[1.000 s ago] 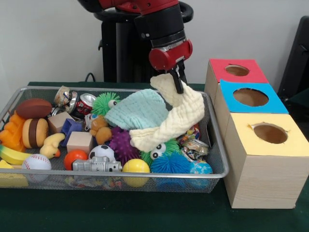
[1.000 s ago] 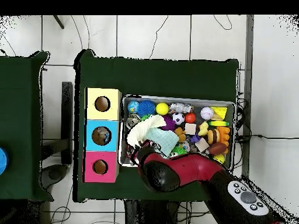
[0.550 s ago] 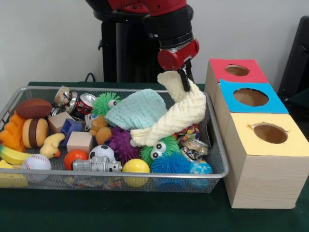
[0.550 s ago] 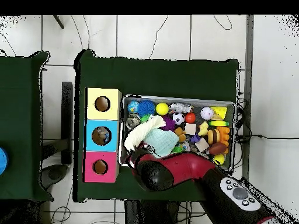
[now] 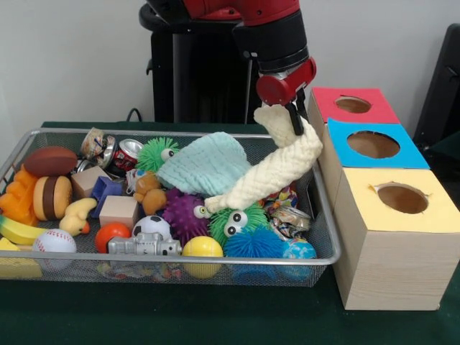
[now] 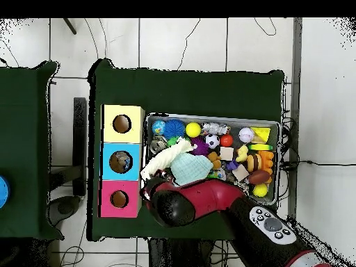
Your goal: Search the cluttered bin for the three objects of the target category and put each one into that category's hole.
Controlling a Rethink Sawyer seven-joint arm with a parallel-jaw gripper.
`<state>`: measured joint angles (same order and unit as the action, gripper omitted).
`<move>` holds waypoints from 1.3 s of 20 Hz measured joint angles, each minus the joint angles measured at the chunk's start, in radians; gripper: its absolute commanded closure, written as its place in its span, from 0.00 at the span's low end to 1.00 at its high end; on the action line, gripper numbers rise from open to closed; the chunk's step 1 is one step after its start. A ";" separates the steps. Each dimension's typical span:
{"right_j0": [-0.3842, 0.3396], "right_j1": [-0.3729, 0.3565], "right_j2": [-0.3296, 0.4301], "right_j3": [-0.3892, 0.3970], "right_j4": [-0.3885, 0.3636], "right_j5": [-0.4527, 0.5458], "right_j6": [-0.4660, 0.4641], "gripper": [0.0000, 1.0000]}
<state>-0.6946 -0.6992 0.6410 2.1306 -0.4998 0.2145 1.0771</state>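
Below your gripper [image 5: 295, 121] lies the bin [image 5: 325, 237], with the three boxes [image 5: 392, 237] just beside it on the blue-hole side. Your gripper is clenched on the cream cloth [image 5: 277, 169], whose tail trails down onto the teal cloth [image 5: 205, 164] and a green ball [image 5: 237, 221].

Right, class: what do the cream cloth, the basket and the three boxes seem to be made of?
Cream cloth: soft knitted or terry fabric, drooping from the gripper.
Basket: shiny wire mesh, see-through.
Boxes: pale wood grain, likely plywood, with matte coloured tops.
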 measured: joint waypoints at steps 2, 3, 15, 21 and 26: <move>0.002 -0.001 0.000 -0.002 0.008 0.000 0.000 1.00; 0.004 -0.002 0.000 -0.004 0.011 0.000 0.000 1.00; 0.063 -0.009 0.000 -0.063 0.014 0.001 0.000 1.00; 0.076 -0.008 -0.008 -0.102 0.012 0.018 0.000 1.00; 0.082 -0.008 -0.008 -0.130 0.012 0.039 0.000 1.00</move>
<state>-0.6127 -0.7068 0.6327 2.0011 -0.4877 0.2536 1.0771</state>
